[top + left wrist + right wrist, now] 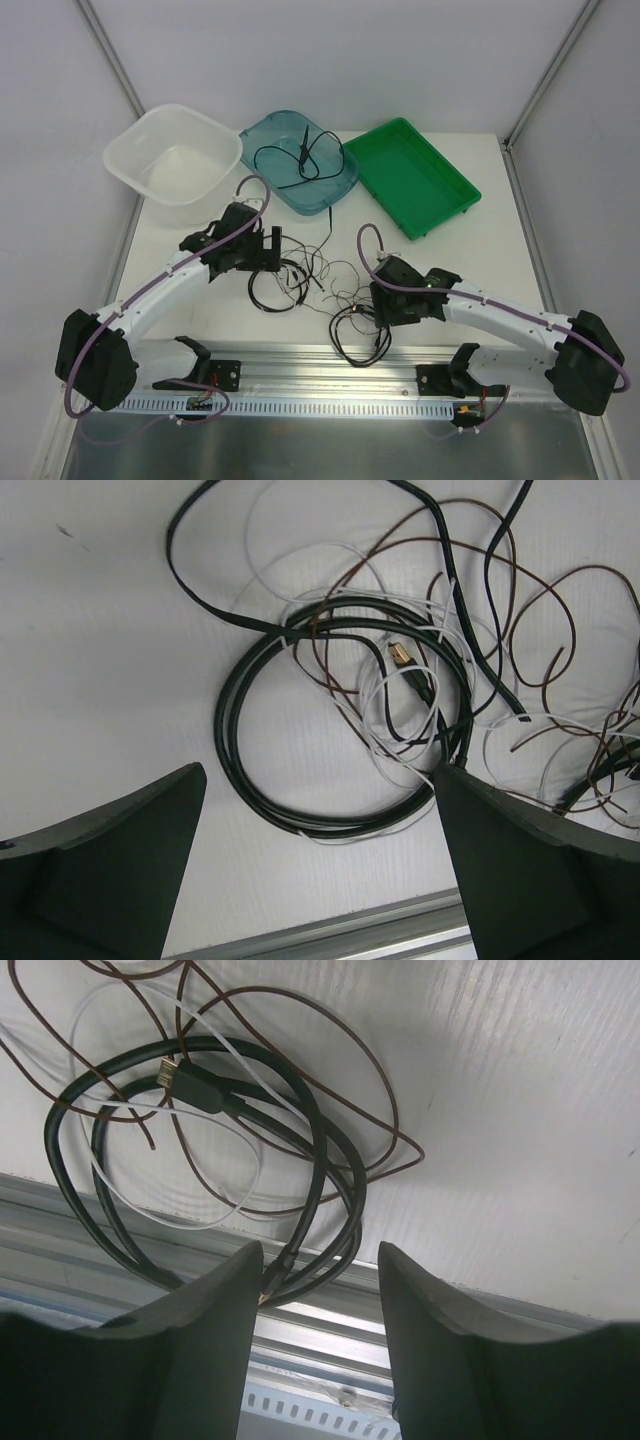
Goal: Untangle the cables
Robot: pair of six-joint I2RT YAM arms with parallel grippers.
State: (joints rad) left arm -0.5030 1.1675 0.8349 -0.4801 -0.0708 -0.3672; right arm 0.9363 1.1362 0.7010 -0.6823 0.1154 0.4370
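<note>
Hovering over the tangle, the left gripper (318, 775) has its jaws spread as wide as they go and holds nothing. Directly under it lies a dark coil (228, 730) of a few turns, with a gold-tipped plug (400, 656) resting inside the ring. A thin brown cord (573, 630) and a thin white cord (385, 763) wander across that coil, and a flat black cord (170, 545) loops away from it. The wide spread looks meant to straddle the coil's whole bundle before closing.

The right gripper (320, 1250) sits low at the near edge of the table (450, 255), by the metal rail (300, 358). Its jaws are partly spread, the gap far wider than any cord, so it pinches nothing. The near arc of a second black coil (50, 1140) runs into that gap, close against one finger; whether it touches I cannot tell. Brown cord laces through this coil too, which is probably why the gripper lines up on the thick arc rather than on the thin strands.

Seen from above, the cables (300, 285) lie in a loose heap mid-table between the two grippers, the coils apart but linked by thin strands. One black cable (300, 160) already lies alone in the blue tray (250, 140) on the far side, between a white tub (165, 110) at the left and a green tray (410, 175) at the right. By that, most of the separating is not yet done.
</note>
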